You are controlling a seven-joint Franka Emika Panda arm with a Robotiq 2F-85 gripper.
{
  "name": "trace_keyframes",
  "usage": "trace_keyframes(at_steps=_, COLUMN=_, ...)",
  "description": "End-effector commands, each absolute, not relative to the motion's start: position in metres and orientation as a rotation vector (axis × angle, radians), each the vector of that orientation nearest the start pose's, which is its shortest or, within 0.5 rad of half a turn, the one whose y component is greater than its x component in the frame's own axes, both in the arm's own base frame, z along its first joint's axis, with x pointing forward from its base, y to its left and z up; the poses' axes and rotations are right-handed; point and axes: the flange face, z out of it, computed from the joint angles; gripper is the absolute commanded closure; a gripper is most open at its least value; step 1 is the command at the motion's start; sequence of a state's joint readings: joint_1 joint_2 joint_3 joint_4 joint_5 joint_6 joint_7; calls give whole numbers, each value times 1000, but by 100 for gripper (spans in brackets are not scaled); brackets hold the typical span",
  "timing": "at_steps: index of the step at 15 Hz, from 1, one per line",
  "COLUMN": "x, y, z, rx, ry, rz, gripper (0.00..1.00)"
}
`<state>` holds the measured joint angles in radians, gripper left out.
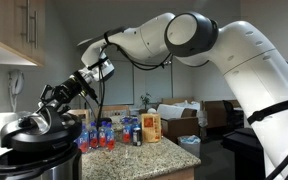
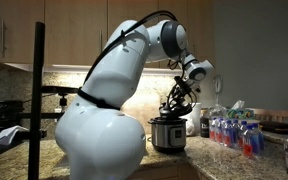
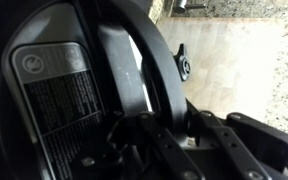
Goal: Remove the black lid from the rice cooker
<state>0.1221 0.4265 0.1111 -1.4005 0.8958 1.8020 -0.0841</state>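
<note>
The rice cooker [image 1: 44, 162] stands at the near end of the counter, black with a silver band; in an exterior view it also shows on the counter [image 2: 168, 136]. The black lid [image 1: 26, 128] is glossy and tilted, raised off the cooker's rim on the gripper's side. My gripper [image 1: 50, 100] is shut on the lid's handle ridge from above. In an exterior view the gripper [image 2: 176, 98] holds the dark lid [image 2: 170, 108] just over the cooker. In the wrist view the fingers [image 3: 166, 112] clamp a black ridge of the lid [image 3: 124, 60]; the cooker is hidden there.
Plastic bottles with red and blue labels [image 1: 104, 133] and an orange box [image 1: 151, 127] stand on the granite counter [image 1: 164, 158] behind the cooker. Cabinets [image 1: 19, 30] hang overhead. The bottles [image 2: 234, 132] show beside the cooker in an exterior view.
</note>
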Motion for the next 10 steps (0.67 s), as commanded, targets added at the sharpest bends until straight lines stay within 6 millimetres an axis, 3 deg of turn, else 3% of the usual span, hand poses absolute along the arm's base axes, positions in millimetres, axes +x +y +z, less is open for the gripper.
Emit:
trace_keyframes(at_steps=1, x=662, y=210, z=492, rx=-2230, ry=-82, rz=116, gripper=94)
trace_keyframes(at_steps=6, x=671, y=208, z=474, rx=-2226, ry=-48, rz=170, gripper=94)
trace_keyframes(at_steps=10, x=675, y=200, z=475, rx=-2204, ry=-46, rz=190, gripper=93)
